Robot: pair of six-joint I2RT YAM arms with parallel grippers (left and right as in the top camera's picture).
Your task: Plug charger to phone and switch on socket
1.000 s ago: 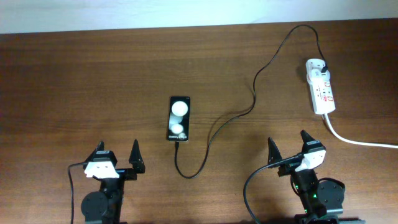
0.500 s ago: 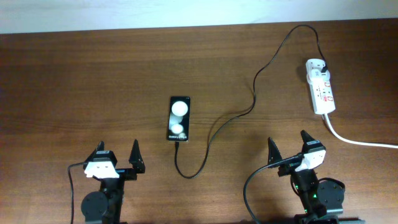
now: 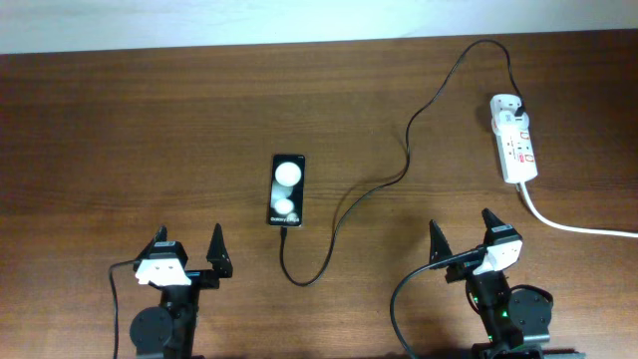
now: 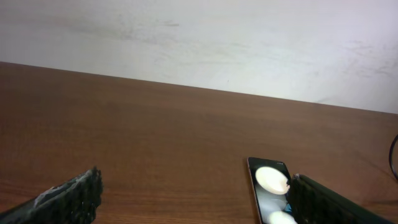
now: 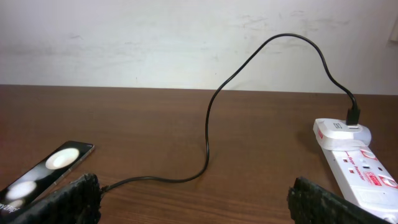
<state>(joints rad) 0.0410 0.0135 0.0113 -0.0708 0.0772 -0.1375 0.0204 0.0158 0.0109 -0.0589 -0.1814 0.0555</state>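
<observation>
The black phone (image 3: 287, 189) lies flat mid-table, two white round spots on its screen; it also shows in the left wrist view (image 4: 267, 185) and the right wrist view (image 5: 51, 163). The thin black charger (image 3: 407, 150) runs from its plug in the far end of the white socket (image 3: 515, 140) and loops to the phone's near edge; whether its tip is seated I cannot tell. The charger (image 5: 208, 140) arches up to the socket (image 5: 356, 157). My left gripper (image 3: 187, 239) stands open near the front, left of the phone. My right gripper (image 3: 459, 227) stands open below the socket.
A thick white cord (image 3: 573, 226) leaves the socket's near end toward the right edge. A pale wall (image 5: 155, 43) rises behind the table's far edge. Black arm cables (image 3: 399, 299) curl beside the right arm's base.
</observation>
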